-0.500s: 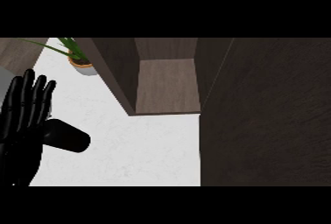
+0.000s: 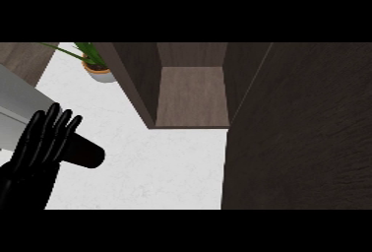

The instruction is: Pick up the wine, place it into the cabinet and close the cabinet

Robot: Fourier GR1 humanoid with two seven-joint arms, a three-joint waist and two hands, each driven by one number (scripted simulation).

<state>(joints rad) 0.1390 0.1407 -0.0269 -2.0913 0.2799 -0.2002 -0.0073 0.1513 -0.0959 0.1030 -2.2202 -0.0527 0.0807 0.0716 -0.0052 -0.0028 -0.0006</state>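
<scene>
My left hand [image 2: 45, 142] shows at the lower left over the white counter [image 2: 160, 167], fingers straight and pointing up, with the dark wine bottle in it, its base sticking out to the right. The dark wood cabinet [image 2: 138, 78] stands at the top middle with its inside open to view, and its brown shelf [image 2: 193, 96] is bare. A wide dark wood panel [image 2: 298, 138], apparently the cabinet's door, fills the right side. My right hand does not show.
A small potted plant [image 2: 98, 71] stands on the counter at the back left, beside the cabinet's left wall. A pale grey surface [image 2: 15, 101] comes in at the left edge, behind my hand.
My left hand has moved a little down and to the right. The pale grey surface now shows more at the left edge. The cabinet looks unchanged.
</scene>
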